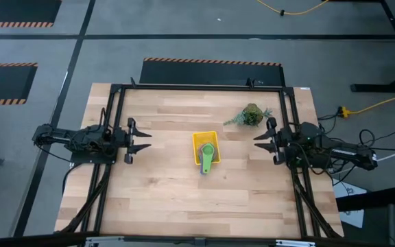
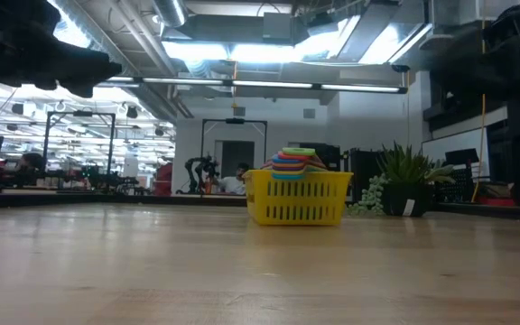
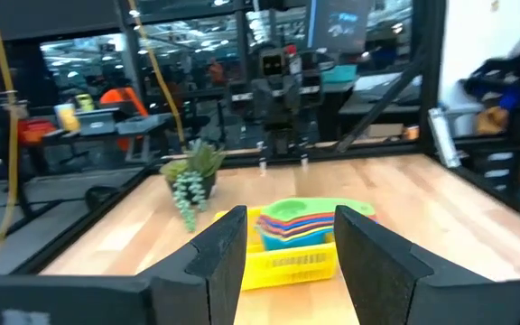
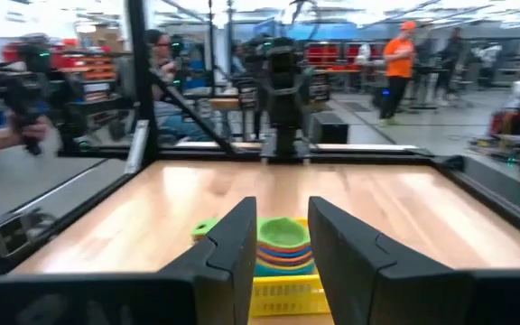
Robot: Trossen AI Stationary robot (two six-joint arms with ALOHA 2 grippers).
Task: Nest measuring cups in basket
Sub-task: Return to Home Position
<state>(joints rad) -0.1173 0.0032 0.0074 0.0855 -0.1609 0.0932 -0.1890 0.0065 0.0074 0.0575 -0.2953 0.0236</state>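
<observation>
Cups nested in basket, green on top, left gripper and right gripper either side, jaws parted, empty

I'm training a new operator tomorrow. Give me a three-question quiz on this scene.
1. True or false: the nested cups sit inside the basket.
2. Which colour is the top cup? A red, B green, C yellow.
3. Fill in: the left gripper and the right gripper are both ____ and hold nothing.
Key: 1 true; 2 B; 3 open.
</observation>
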